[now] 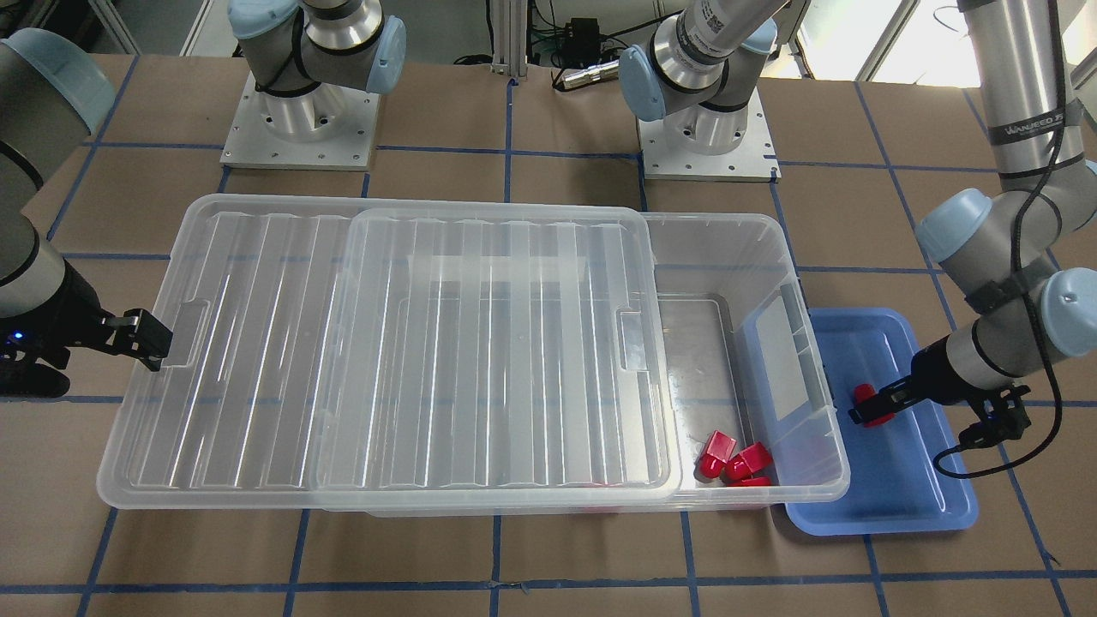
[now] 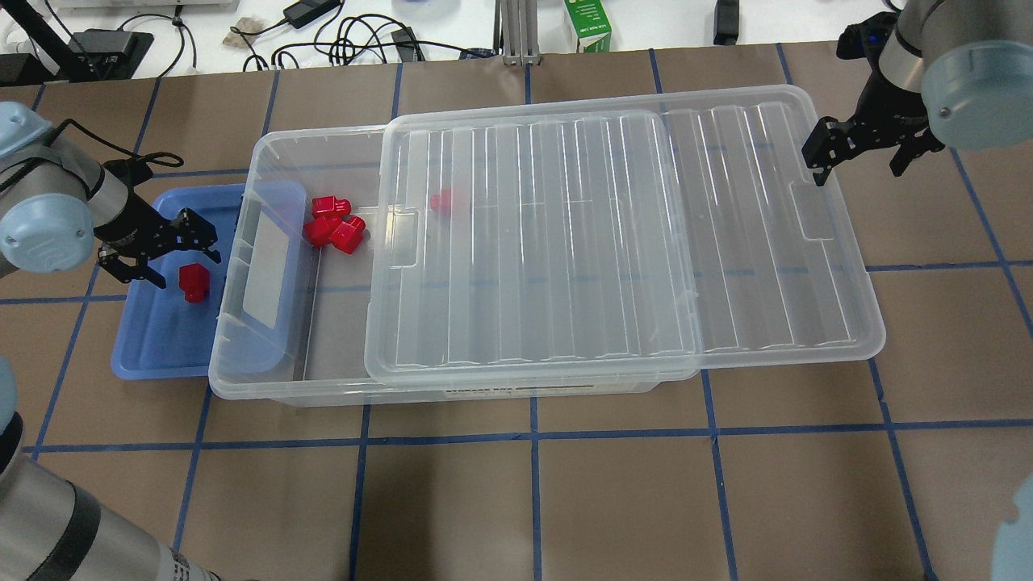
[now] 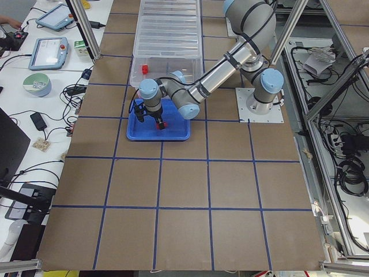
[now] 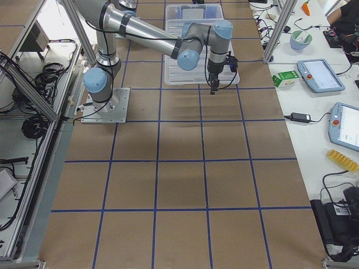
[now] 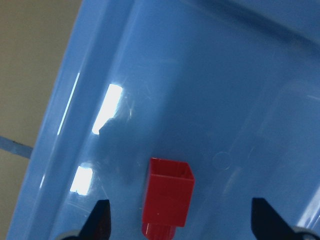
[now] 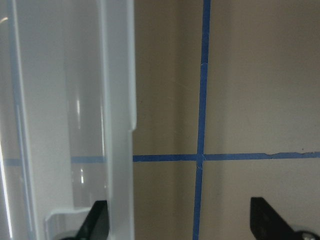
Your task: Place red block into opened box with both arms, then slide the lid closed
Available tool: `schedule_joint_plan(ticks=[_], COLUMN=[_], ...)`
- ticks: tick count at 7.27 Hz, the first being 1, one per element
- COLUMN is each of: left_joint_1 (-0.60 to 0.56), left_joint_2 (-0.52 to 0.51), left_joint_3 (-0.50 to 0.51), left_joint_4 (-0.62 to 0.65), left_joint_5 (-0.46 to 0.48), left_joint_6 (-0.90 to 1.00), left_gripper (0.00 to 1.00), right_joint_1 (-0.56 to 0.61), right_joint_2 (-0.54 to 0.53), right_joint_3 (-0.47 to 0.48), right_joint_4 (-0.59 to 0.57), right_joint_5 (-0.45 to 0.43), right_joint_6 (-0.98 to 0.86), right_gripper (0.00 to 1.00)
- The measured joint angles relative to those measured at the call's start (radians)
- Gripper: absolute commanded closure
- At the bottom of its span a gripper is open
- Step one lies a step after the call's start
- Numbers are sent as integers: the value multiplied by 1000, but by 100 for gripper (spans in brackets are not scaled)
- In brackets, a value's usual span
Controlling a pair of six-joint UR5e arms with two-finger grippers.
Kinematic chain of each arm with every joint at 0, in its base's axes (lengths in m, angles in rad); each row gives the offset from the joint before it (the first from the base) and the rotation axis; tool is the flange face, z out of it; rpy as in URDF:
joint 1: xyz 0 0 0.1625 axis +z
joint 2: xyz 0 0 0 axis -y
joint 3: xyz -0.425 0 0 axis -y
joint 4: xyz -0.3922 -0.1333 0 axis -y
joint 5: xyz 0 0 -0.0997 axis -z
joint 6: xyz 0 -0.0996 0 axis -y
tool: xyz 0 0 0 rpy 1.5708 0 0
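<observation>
In the left wrist view, the red block (image 5: pixel 167 192) lies lower centre on the blue tray (image 5: pixel 200 75), between the left gripper's (image 5: pixel 182 220) spread fingertips. The overhead view adds the right gripper (image 2: pixel 863 157), also spread, upper right beside the lid (image 2: pixel 613 242).

Bright even light; glare on lid (image 2: pixel 533 242) & tray (image 5: pixel 210 75), wrist cams slightly soft.

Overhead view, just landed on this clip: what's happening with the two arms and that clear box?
The left tool is open over the blue tray, its fingers either side of the one red block there, not yet gripping. Several red blocks already lie in the clear box. The lid is slid partway off, leaving the tray end open. The right tool sits open at the lid's far end.
</observation>
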Motion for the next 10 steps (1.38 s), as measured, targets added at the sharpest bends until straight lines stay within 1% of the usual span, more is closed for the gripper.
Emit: schedule_joint_plan(ticks=[1, 2, 3, 4, 6, 7, 8, 9, 10], left_joint_1=[0, 1, 2, 2, 2, -3, -16, -43, -94], left_joint_2=[-11, -19, -23, -23, -8, 15, 54, 105, 155], left_joint_3=[-5, -6, -6, -5, 6, 26, 81, 167, 246], left_joint_4=[12, 18, 21, 22, 11, -24, -119, -260, -384], left_joint_5=[2, 6, 9, 10, 9, 11, 11, 10, 13], left_joint_6=[12, 34, 54, 64, 92, 109, 117, 115, 104], left_gripper=[23, 52, 85, 100, 100, 100, 100, 100, 100], right_joint_1=[-3, -11, -23, -34, -37, -30, -9, 32, 94], right_joint_2=[0, 0, -1, -1, -4, -12, -35, -73, -116], right_joint_3=[0, 0, 0, 0, -5, -15, -30, -54, -90], right_joint_4=[2, 3, 3, 2, 4, 7, 24, 71, 148], right_joint_5=[-2, -3, -4, -3, -2, 6, 32, 62, 85], right_joint_6=[-4, -11, -25, -43, -54, -56, -55, -31, 48], right_gripper=[0, 0, 0, 0, 0, 0, 0, 0, 0])
